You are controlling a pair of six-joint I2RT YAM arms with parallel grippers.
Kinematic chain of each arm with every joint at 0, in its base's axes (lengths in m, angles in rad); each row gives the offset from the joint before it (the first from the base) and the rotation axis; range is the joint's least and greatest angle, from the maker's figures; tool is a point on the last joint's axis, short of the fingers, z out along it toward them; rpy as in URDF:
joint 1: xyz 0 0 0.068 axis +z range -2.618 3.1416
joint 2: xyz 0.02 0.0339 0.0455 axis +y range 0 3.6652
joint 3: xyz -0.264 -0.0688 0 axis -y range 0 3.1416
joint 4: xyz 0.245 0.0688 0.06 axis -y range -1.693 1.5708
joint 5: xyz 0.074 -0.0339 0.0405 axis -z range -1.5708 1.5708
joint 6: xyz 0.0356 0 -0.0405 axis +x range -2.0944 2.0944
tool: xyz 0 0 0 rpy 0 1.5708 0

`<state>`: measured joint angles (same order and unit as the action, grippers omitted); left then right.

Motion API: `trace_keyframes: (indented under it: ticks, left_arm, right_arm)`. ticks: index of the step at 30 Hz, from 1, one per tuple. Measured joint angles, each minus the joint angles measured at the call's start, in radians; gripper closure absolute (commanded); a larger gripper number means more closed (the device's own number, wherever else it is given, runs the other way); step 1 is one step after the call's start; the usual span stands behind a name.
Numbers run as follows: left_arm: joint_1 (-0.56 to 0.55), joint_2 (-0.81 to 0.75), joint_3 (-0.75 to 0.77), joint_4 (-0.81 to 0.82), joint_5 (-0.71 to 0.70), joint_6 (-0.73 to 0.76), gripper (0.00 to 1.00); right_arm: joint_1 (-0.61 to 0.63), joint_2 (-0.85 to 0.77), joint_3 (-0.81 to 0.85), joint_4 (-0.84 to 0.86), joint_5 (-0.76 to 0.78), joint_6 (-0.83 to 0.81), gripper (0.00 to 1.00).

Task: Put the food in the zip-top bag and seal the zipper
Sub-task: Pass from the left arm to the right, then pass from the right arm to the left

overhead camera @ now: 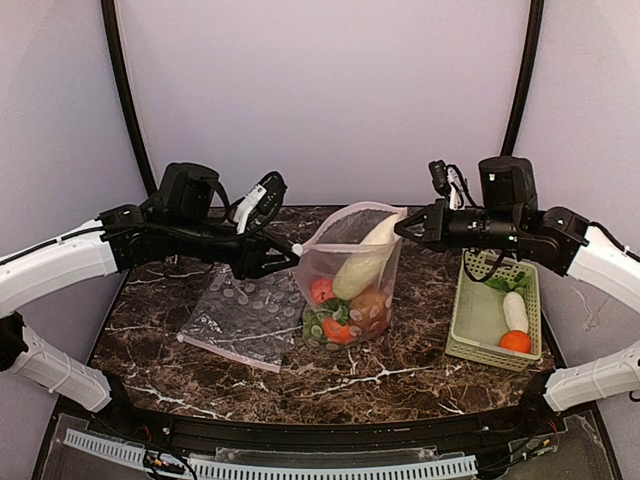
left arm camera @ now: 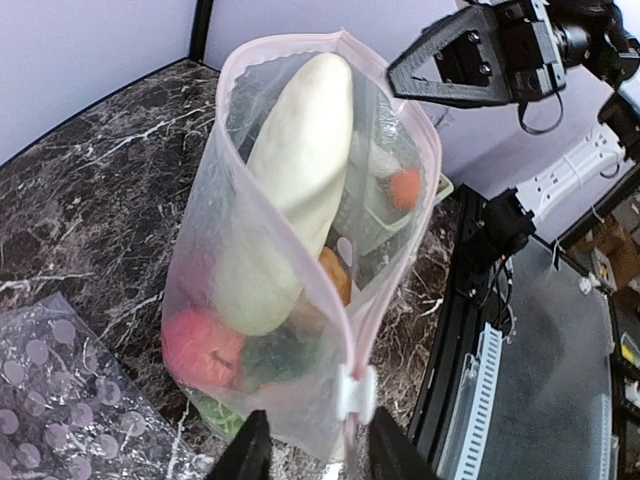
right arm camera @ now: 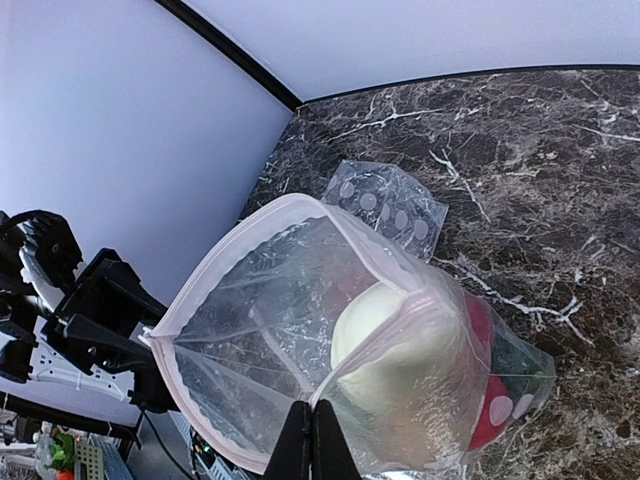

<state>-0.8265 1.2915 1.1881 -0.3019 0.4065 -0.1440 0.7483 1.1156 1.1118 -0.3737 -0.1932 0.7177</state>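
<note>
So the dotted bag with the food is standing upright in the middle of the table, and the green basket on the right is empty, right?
Not empty. The top external view shows the basket holding a white radish, an orange fruit and leafy greens. The bag does stand upright mid-table.

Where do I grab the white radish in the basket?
Probably mid-body, from straight above, pinching across its width. The radish lies flat along the basket, with an orange piece and greens crowding its ends.
</note>
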Motion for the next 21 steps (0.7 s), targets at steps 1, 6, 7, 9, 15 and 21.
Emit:
trace_keyframes:
  ticks: [1, 6, 7, 9, 15, 21]
  left_arm:
    - [0.0, -0.002, -0.008, 0.004, -0.001, 0.0, 0.4]
    - [0.003, -0.037, -0.079, 0.037, 0.002, -0.017, 0.1]
    - [0.003, -0.051, -0.102, 0.05, 0.006, -0.027, 0.08]
    - [0.004, -0.076, -0.139, 0.07, 0.022, -0.037, 0.06]
    - [-0.002, -0.105, -0.191, 0.121, 0.046, -0.059, 0.14]
    - [-0.002, -0.089, -0.169, 0.148, 0.021, -0.064, 0.51]
  right_arm:
    - [0.0, -0.003, 0.0, 0.0, 0.009, 0.003, 1.0]
    - [0.0, 0.001, 0.001, 0.0, 0.041, 0.019, 1.0]
    - [0.0, 0.004, 0.003, 0.0, 0.045, 0.021, 1.0]
    - [0.0, 0.014, 0.008, 0.002, 0.053, 0.023, 1.0]
    - [0.005, 0.035, 0.022, 0.006, 0.063, 0.026, 1.0]
    - [0.007, 0.037, 0.023, 0.007, 0.064, 0.026, 1.0]
